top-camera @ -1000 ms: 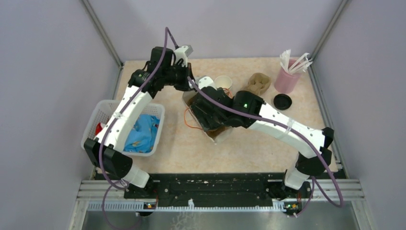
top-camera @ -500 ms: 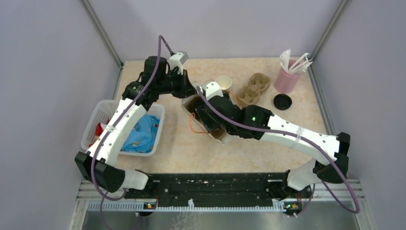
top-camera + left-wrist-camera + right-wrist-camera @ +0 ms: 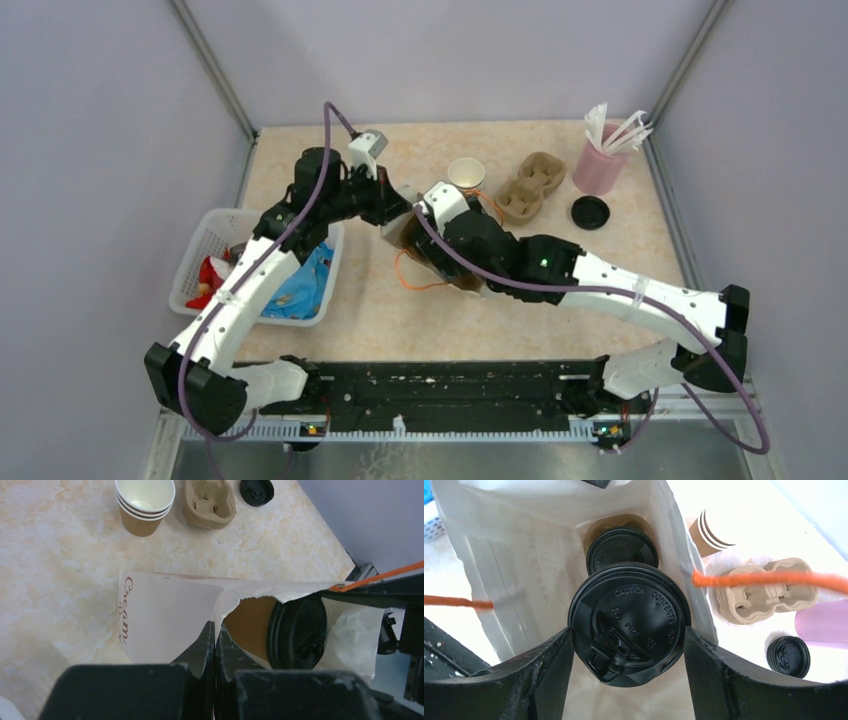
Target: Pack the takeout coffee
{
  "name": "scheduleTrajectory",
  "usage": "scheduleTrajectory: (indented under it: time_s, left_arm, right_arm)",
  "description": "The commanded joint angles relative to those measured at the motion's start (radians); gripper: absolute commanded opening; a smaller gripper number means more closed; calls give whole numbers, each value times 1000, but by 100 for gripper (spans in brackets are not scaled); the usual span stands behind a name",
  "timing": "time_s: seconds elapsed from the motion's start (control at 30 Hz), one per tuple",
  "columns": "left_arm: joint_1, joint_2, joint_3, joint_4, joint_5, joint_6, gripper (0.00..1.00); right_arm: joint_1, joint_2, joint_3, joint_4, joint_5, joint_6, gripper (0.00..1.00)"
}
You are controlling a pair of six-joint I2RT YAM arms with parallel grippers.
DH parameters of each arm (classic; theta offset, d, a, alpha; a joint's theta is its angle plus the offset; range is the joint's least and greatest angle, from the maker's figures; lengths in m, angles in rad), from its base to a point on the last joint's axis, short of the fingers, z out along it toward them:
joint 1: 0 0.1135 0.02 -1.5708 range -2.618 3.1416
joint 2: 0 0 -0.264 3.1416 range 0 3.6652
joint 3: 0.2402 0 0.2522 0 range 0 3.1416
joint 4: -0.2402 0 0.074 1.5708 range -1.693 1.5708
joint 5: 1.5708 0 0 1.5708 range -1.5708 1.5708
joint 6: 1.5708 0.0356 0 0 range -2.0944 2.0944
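Inside the bag (image 3: pixel 524 560): cup 1 (image 3: pixel 622 547) stands lidded on the floor, upper middle of the right wrist view.
Right gripper (image 3: pixel 628 650): clamped on cup 2 (image 3: pixel 629 615), 1 finger on each side just under its black lid, holding it in the bag's mouth.
Left gripper (image 3: pixel 214 642): fingers pressed together on the bag's torn rim, holding the mouth apart.
Step in hand: setting cup 2 down beside cup 1. It wants to go upright and straight down onto the free floor, not onto the lid of cup 1, with release only once it stands.
Left wrist view alone: the pinch itself and the bag's printed outer side.
Right wrist view alone: cup 1.
Top view: neither cup shows clearly under the arms.
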Motion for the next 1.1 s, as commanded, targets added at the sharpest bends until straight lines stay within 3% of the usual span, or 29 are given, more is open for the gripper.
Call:
scheduleTrajectory:
  time_s: [0.0,0.27,0.7,1.07]
  left_arm:
    - [-7,-102,-113,270,23,27,0]
    - [-7,-132,-185,391,20,116,0]
    - [-7,-158,-265,428,22,182,0]
    - [-7,-212,-347,462,6,178,0]
  right_arm:
    - [-6,-93,-38,0,-34,-11,66]
    - [-5,-73,17,-106,-37,-4,66]
    - [-5,-15,-46,41,-25,-242,68]
    - [-5,20,-17,-52,18,-275,67]
